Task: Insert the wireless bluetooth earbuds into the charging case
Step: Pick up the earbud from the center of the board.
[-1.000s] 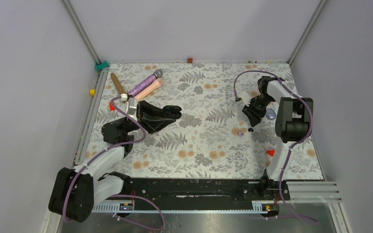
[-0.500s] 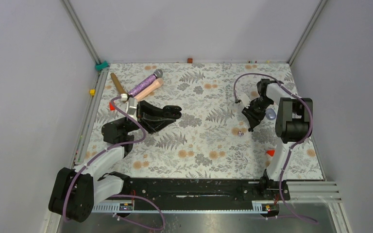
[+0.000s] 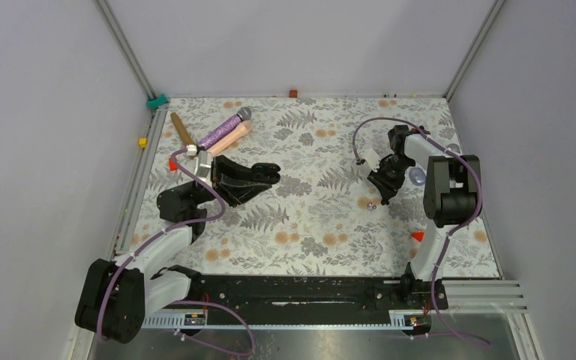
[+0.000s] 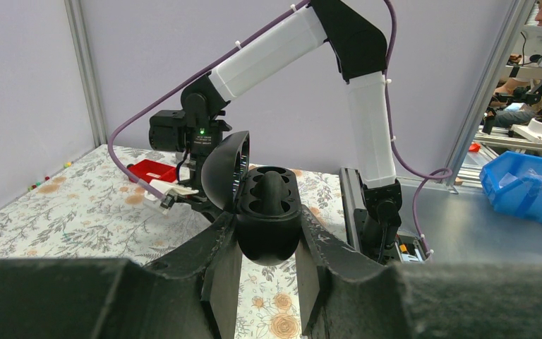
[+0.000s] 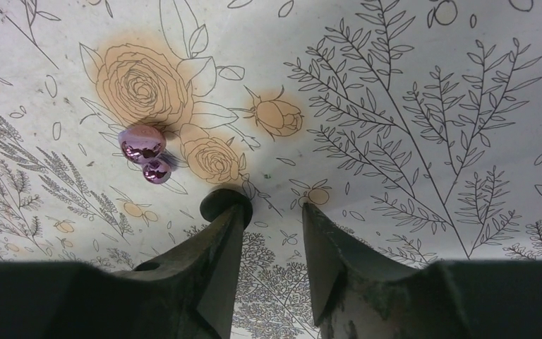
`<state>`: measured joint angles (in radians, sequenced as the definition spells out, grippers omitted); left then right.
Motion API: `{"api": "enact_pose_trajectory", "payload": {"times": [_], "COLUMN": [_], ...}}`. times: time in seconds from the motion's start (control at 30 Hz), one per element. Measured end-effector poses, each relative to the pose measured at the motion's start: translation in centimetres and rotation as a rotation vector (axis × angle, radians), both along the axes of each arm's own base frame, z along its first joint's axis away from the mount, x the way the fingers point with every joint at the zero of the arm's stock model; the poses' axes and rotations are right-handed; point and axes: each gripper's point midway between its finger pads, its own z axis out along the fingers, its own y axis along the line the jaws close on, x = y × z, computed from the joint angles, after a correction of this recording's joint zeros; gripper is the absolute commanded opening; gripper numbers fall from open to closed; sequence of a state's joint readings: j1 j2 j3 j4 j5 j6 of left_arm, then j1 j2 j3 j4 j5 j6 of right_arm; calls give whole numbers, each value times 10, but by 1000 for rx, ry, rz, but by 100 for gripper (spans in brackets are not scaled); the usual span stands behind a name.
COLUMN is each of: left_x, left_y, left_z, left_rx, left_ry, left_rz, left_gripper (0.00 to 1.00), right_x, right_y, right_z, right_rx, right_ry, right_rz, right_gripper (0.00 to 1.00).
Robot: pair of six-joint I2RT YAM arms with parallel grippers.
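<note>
My left gripper (image 4: 268, 272) is shut on the black charging case (image 4: 268, 219), held off the table with its lid (image 4: 222, 169) swung open; the top view shows this case (image 3: 268, 172) left of centre. My right gripper (image 5: 274, 206) points down at the floral mat, open, with nothing between its fingers. A small black earbud (image 5: 220, 200) lies at the tip of its left finger, partly hidden by it. Two glossy purple earbuds (image 5: 143, 143) (image 5: 157, 170) lie together just to the upper left. In the top view the purple earbuds (image 3: 371, 204) sit beside the right gripper (image 3: 383, 196).
Two microphones (image 3: 225, 129) and a wooden stick (image 3: 181, 129) lie at the back left. A pale lilac object (image 3: 418, 176) sits beside the right arm. Red markers (image 3: 172, 163) (image 3: 417, 235) lie on the mat. Frame rails border the mat.
The right gripper has come down and slightly left over the black earbud, and its jaws have narrowed a little. The left arm and case have not moved.
</note>
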<state>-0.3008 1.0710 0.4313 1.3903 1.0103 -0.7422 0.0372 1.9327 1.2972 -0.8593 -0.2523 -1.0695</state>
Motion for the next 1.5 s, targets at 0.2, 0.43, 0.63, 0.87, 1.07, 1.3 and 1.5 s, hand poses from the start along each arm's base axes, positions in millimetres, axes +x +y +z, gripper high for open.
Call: {"api": "enact_pose_trajectory", "payload": {"times": [0.2,0.43,0.63,0.87,1.07,1.3,1.5], "left_x": [0,0,1,2,2,2,2], "left_y": [0,0,0,-1,-1,-1,-1], "left_z": [0,0,-1,-3,-3,-3,-2], "left_rx": [0,0,2,3,3,3,3], "left_ry": [0,0,6,11,10,11,10], "left_rz": [0,0,0,0,0,0,0], "left_gripper": [0,0,0,0,0,0,0], "right_x": [-6,-15,-22,-31,-38,-44,-52], "right_y": [1,5,7,12,15,17,19], "right_z": [2,3,4,6,8,11,22], "right_rx": [9,33,54,88,108,113,118], "right_ry": [21,54,66,85,105,111,80], "right_rz": [15,39,65,100,124,154,162], "right_gripper": [50,48,41,35,17,0,0]}}
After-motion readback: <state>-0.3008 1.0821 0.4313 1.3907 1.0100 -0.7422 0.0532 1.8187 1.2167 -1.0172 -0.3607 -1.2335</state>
